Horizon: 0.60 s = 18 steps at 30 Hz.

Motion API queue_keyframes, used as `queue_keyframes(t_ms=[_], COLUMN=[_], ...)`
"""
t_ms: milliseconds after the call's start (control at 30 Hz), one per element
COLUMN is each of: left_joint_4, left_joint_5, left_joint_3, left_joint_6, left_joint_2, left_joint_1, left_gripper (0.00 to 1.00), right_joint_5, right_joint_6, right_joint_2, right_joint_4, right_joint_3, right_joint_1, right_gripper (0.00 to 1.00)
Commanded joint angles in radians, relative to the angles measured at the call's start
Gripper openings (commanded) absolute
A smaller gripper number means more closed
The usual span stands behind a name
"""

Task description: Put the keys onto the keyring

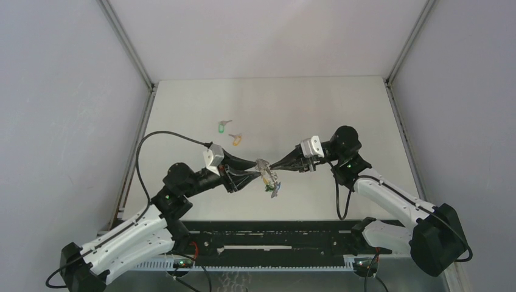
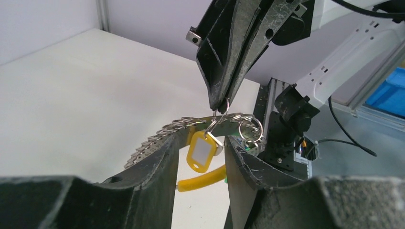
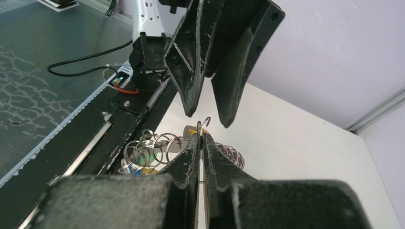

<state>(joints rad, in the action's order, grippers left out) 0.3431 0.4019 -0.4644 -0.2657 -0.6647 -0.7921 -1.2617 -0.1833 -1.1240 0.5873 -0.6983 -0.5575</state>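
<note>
The keyring (image 1: 266, 175), a chain of silver split rings, hangs above the table between both arms, with coloured tags (image 1: 273, 190) dangling below it. My right gripper holds it. In the left wrist view the keyring (image 2: 157, 136) lies across the tips of the part-closed left gripper (image 2: 206, 134). A key with a yellow-orange tag (image 2: 200, 152) hangs in the gap. My right gripper (image 2: 220, 106) is shut on that key's small ring, right at the chain. In the right wrist view my right gripper (image 3: 202, 136) pinches the thin ring. A green-tagged key (image 1: 223, 127) and an orange-tagged key (image 1: 236, 140) lie on the table.
The white table (image 1: 304, 109) is walled by grey panels on three sides. A black rail (image 1: 274, 237) runs along the near edge between the arm bases. A yellow bar (image 2: 200, 180) shows below the tag, between the left fingers.
</note>
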Motion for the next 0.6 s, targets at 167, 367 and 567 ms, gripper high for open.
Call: queue_keyframes(t_ms=[167,367,567], left_joint_4=[0.107,0.134,0.143], left_joint_5=[0.160,0.211,0.229], left_joint_3=[-0.065,-0.074,-0.080], left_joint_6=[0.043,0.027,0.020], left_joint_2=[-0.075,-0.086,-0.099], left_joint_1=[0.021,0.021,0.021], left_gripper=[0.40,0.34,0.29], right_joint_5=[-0.064,-0.066,-0.077], right_joint_6=[-0.059,-0.061,-0.062], right_joint_2=[0.035,0.035,0.034], right_joint_4=[-0.023,-0.026,-0.024], right_joint_3=[-0.031,-0.030,-0.031], right_joint_1=[0.006,0.006,0.005], right_gripper=[0.00,0.00,0.00])
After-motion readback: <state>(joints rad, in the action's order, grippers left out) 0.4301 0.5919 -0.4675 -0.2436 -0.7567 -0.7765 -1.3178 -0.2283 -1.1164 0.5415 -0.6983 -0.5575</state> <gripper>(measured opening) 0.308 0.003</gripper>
